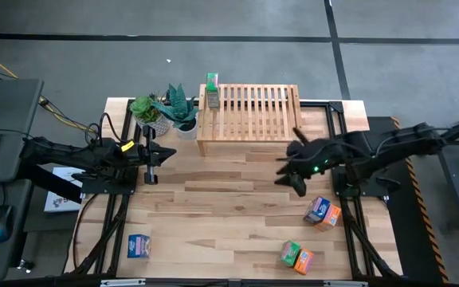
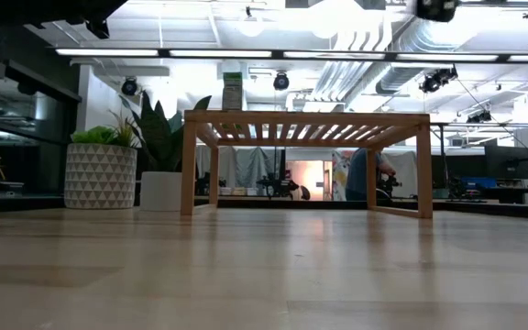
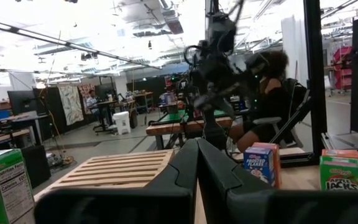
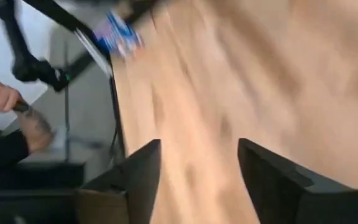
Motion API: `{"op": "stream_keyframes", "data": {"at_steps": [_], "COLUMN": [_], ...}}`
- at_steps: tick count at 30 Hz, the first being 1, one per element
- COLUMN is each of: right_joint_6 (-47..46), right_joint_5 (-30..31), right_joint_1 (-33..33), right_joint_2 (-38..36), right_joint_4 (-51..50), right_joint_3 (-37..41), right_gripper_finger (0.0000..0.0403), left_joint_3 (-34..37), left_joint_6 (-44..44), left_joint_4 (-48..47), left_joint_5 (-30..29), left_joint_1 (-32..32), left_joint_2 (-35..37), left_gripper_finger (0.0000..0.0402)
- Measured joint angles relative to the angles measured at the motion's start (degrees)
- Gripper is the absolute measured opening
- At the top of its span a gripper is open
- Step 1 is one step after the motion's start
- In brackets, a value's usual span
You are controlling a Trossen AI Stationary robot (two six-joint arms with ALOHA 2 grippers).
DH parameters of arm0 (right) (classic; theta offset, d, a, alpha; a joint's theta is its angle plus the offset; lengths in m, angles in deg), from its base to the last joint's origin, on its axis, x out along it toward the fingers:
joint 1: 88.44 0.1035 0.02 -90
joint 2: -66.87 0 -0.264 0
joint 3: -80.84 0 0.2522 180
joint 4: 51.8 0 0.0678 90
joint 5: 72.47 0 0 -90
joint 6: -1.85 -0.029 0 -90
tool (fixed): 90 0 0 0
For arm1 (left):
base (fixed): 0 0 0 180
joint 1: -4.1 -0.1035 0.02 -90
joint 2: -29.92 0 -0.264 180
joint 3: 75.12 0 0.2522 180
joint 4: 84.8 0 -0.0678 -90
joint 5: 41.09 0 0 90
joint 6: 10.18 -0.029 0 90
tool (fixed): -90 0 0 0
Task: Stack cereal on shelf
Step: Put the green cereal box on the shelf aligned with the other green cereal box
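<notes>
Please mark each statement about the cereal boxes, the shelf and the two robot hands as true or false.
1. One green cereal box stands on the shelf. True.
2. The right hand holds a box. False: its fingers are apart with nothing between them.
3. The left hand is shut. True.
4. All boxes are on the shelf. False: the blue box and four others lie on the table.
</notes>
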Motion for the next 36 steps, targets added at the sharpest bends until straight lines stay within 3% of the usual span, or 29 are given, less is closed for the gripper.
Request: {"op": "stream_keyframes", "data": {"at_steps": [6,13,18,28,32,36], "right_joint_6": [-28.6,-52.0,-54.9,-57.4,-57.5,-56.6], "right_joint_5": [-4.3,-2.5,-0.8,-1.8,-1.1,4.1], "right_joint_1": [11.0,24.5,28.7,31.0,31.9,33.3], "right_joint_2": [5.8,12.4,18.1,25.6,26.5,29.6], "right_joint_4": [-8.4,-0.3,9.5,20.8,12.1,-8.3], "right_joint_3": [-3.9,-3.9,-3.9,-4.0,-10.1,-23.4], "right_gripper_finger": [0.0229,0.0229,0.0229,0.0229,0.0229,0.0229], "left_joint_3": [0.0,0.0,0.0,0.0,0.0,0.0], "left_joint_6": [0.3,0.3,0.3,0.3,0.3,0.3], "left_joint_4": [0.0,-0.5,-0.4,-0.5,-0.9,-1.0], "left_joint_5": [0.0,0.0,0.0,0.0,0.0,0.0], "left_joint_1": [0.0,0.0,0.0,0.0,0.0,0.0], "left_joint_2": [0.0,0.0,0.0,0.0,0.0,0.0], "left_gripper_finger": [0.0000,0.0000,0.0000,0.0000,0.0000,0.0000]}}
